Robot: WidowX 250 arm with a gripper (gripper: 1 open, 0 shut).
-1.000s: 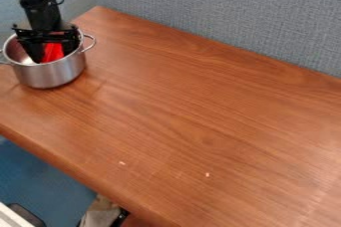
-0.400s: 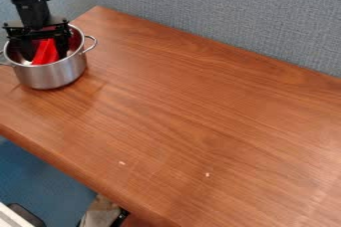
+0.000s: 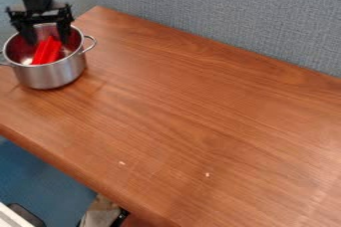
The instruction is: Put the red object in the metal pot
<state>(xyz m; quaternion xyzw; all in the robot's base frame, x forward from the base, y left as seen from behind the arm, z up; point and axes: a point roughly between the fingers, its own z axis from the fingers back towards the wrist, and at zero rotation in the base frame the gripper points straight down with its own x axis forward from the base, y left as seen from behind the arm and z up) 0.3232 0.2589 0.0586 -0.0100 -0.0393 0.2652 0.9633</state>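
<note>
wooden table (image 3: 200,112); metal pot (image 3: 51,69) half-hides red object (image 3: 51,48), tool (image 3: 39,24) spread.

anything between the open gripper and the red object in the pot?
Nothing in the camera view: the gripper hangs open right above the red object, which leans inside the metal pot. No other item intervenes.

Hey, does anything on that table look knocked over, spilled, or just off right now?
Nothing stands out. The metal pot sits upright near the table's far left corner, with the red object leaning inside it. The gripper hangs open just above the pot. No spills or damage visible.
</note>
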